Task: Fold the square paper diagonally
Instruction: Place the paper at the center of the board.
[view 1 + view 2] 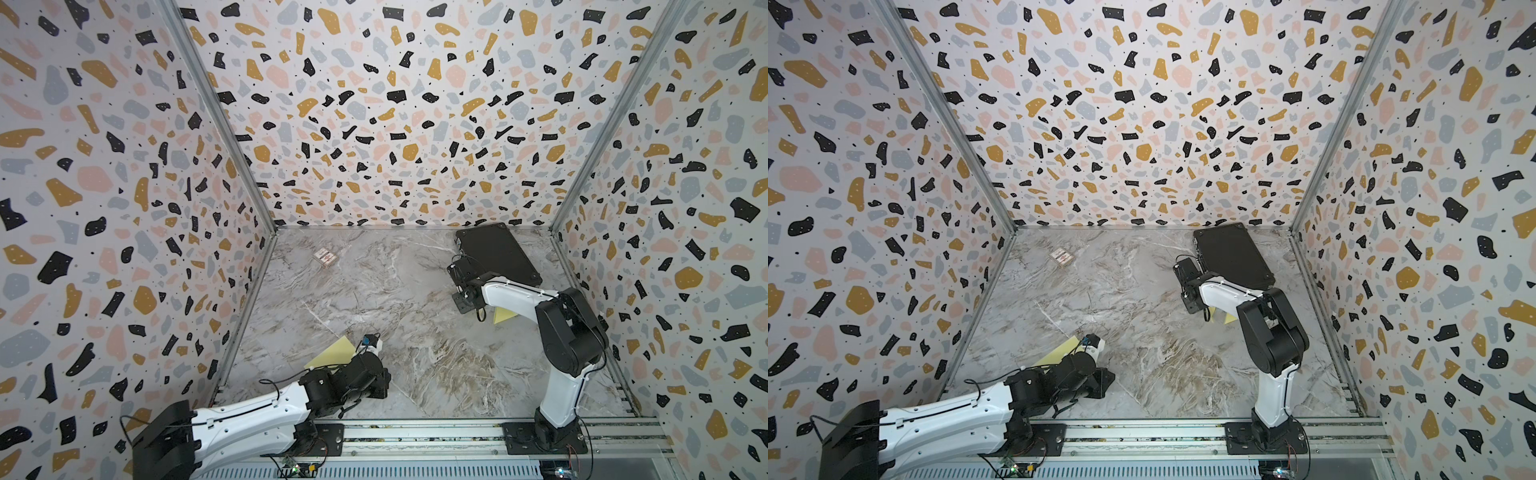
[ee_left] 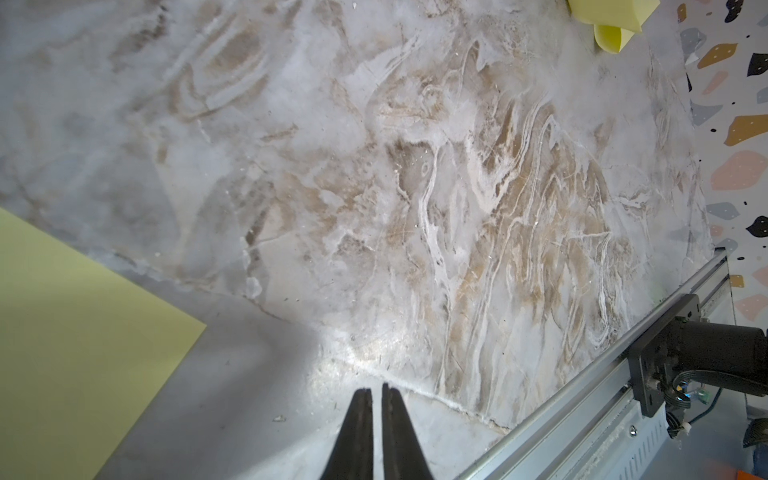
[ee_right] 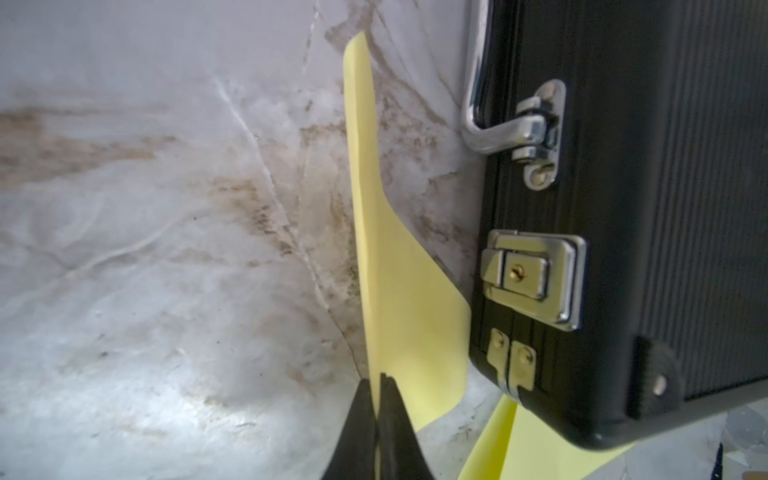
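Two pale yellow sheets of paper [image 1: 332, 353] show. One lies flat on the marble table beside the left arm [image 1: 1059, 353] [image 2: 83, 353]. My left gripper [image 2: 376, 390] is shut with nothing in it, low over bare table to the side of that sheet. The second sheet [image 1: 503, 316] [image 1: 1223, 318] is mostly hidden under the right arm. My right gripper [image 3: 379, 380] is shut on an edge of this paper [image 3: 399, 270], which stands up curled from the table. The left wrist view shows the same curl [image 2: 611, 16].
A black case [image 1: 498, 253] with metal latches [image 3: 536, 278] lies at the back right, close to the held paper. More yellow paper [image 3: 540, 449] shows beneath its corner. A small patterned box [image 1: 325, 257] sits at the back left. A metal rail [image 1: 415, 436] runs along the front.
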`<state>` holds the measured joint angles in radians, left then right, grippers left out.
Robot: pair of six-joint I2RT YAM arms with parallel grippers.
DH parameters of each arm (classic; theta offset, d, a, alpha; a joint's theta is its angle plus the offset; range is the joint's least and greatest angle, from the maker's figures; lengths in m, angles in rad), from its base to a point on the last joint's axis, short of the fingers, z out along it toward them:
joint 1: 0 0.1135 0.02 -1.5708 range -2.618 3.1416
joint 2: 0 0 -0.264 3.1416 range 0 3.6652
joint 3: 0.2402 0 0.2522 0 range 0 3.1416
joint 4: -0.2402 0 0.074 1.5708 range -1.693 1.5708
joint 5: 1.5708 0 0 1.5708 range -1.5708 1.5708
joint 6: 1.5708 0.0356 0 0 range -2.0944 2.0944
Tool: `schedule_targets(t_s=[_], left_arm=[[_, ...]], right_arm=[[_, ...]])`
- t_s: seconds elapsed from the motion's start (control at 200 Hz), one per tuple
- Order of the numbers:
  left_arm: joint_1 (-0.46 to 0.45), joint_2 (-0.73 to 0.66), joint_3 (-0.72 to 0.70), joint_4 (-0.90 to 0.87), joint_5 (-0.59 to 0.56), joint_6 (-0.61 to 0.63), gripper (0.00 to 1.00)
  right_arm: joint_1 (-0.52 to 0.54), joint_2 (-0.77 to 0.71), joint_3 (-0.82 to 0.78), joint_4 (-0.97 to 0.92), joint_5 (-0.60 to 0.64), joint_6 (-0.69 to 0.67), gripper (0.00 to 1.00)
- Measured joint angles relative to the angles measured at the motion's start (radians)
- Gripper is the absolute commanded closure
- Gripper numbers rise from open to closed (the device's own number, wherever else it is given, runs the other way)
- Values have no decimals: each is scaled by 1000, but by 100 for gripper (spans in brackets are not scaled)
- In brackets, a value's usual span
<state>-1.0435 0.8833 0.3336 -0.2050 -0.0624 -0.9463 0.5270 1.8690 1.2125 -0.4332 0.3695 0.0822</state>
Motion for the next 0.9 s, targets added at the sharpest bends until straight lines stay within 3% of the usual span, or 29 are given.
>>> schedule_targets(t_s=[0.45,0.581,0.896], left_arm=[[0,0,0,-4,0,0,88],[0,0,0,-4,0,0,88],[0,0,0,-4,0,0,89]], right_arm=[[0,0,-2,-1,-53,19,85],[0,0,-2,-2,-52,26,72],[0,0,-2,-4,-84,35,52]])
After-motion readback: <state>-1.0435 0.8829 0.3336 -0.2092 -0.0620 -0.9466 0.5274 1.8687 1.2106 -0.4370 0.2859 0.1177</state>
